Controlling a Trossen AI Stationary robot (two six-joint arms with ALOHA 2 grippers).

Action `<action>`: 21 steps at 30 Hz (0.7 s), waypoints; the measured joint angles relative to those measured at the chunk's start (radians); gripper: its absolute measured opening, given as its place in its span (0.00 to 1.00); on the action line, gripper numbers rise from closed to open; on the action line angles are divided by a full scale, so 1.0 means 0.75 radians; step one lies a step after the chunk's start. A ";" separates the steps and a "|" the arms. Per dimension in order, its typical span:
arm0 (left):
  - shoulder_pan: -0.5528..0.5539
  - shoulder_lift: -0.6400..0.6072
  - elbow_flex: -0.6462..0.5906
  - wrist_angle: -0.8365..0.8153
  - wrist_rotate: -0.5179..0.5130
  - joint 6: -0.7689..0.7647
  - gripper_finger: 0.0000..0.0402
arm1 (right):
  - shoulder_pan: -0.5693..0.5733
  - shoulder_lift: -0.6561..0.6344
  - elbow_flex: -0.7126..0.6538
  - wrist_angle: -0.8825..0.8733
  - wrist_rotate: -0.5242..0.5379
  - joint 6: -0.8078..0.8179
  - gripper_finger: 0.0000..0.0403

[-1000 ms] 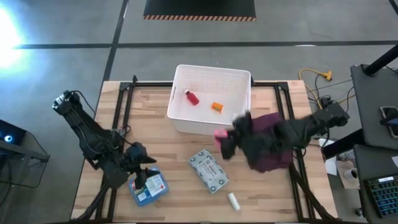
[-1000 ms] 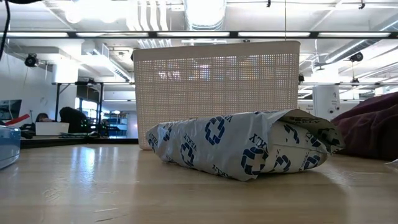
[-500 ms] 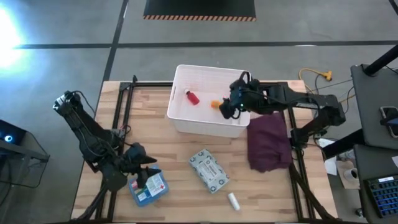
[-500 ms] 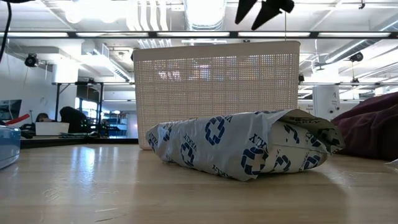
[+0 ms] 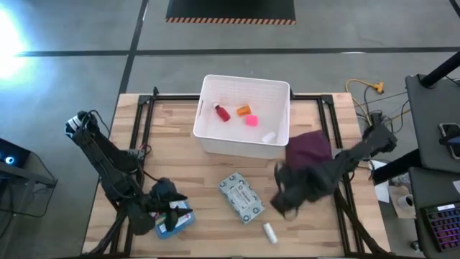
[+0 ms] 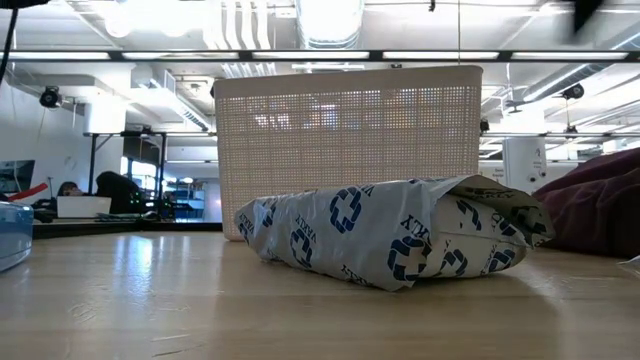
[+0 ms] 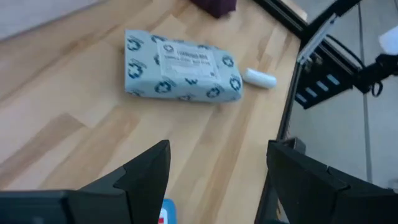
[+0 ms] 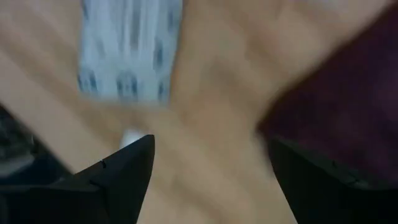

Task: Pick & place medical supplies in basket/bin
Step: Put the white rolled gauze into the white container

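The white tub [image 5: 244,90] holds a red bottle [image 5: 221,112], an orange bottle [image 5: 245,110], a pink roll [image 5: 251,121] and a small white roll [image 5: 269,137]. The grey-white patterned packet [image 5: 241,196] lies flat on the table, with another white roll [image 5: 269,232] near it. My left gripper [image 5: 169,206] is open over the blue first-aid box [image 5: 178,221]; a sliver of the box [image 7: 165,214] shows between its fingers. My right gripper [image 5: 284,198] is open and empty, above the table between the packet [image 8: 130,43] and the maroon cloth [image 5: 309,155].
The maroon cloth lies by the table's right edge, next to the tub's right near corner. In the low view the packet [image 6: 390,235] lies in front of the tub's wall [image 6: 345,150]. Bare wood lies left of the tub and between the packet and the blue box.
My right gripper carried the pink roll from the tub's near right corner up over the tub and let it go; the roll now lies inside. The gripper then swung back toward the table's near edge, beside the packet. My left gripper shifted slightly toward the near edge over the blue box.
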 joint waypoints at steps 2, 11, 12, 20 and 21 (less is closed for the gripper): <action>-0.014 0.007 0.000 0.023 0.021 0.019 0.61 | 0.058 0.052 -0.030 0.058 -0.073 0.125 0.75; -0.081 -0.008 0.000 0.054 0.037 0.029 0.61 | 0.178 0.277 -0.069 0.366 -0.197 0.347 0.78; -0.087 -0.011 0.000 0.055 0.037 0.029 0.61 | 0.180 0.307 -0.072 0.397 -0.215 0.347 0.78; -0.126 -0.013 0.000 0.055 0.036 0.029 0.61 | 0.181 0.529 -0.074 0.594 -0.321 0.306 0.78; -0.129 -0.013 0.000 0.054 0.036 0.029 0.61 | 0.180 0.539 -0.074 0.612 -0.322 0.296 0.78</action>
